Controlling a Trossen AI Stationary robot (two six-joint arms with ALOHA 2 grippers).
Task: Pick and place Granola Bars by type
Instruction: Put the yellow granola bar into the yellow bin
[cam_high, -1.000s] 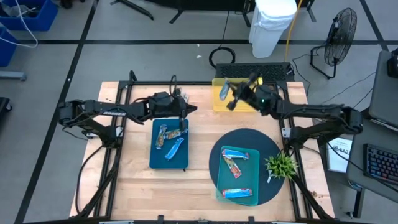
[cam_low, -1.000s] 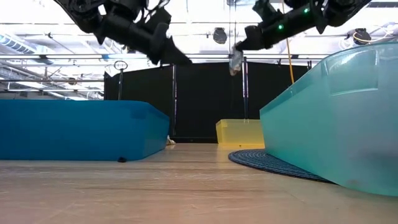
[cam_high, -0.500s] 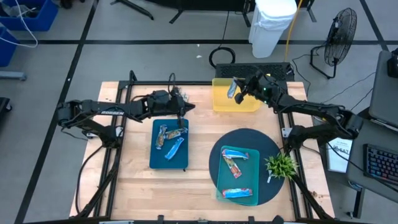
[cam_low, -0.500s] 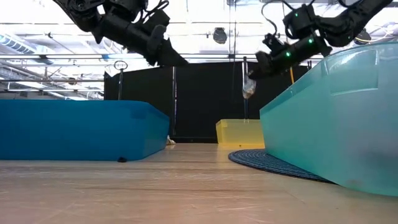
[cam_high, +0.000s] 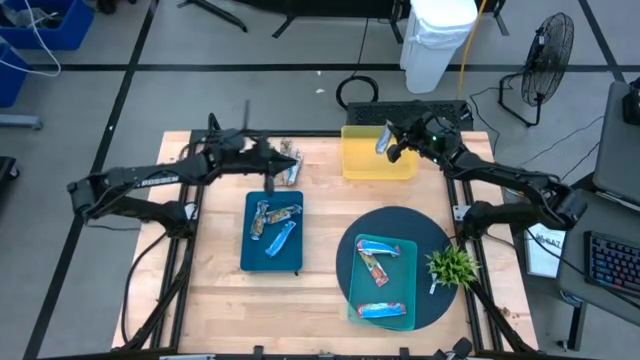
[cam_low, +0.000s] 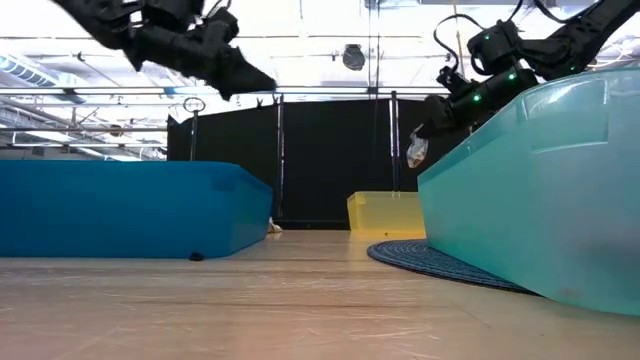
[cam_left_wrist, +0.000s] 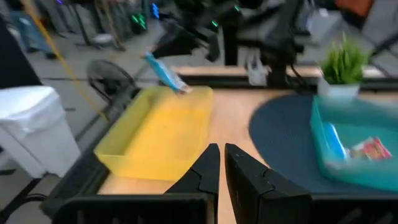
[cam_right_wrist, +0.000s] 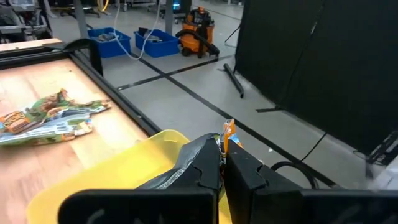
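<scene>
A blue-wrapped granola bar (cam_high: 383, 139) is pinched between the closed fingers of the right gripper (cam_high: 390, 146), hanging above the yellow tray (cam_high: 378, 165) at the table's far edge; in the right wrist view its wrapper (cam_right_wrist: 186, 163) is mostly hidden behind the fingers. The left gripper (cam_high: 270, 172) is held nearly closed on nothing, above the bare wood just beyond the blue tray (cam_high: 271, 233); a small pile of mottled bars (cam_high: 287, 153) lies close beside it. More bars lie in the blue tray and in the teal tray (cam_high: 382, 282); their types are hard to make out in the low view, where tray walls block them.
</scene>
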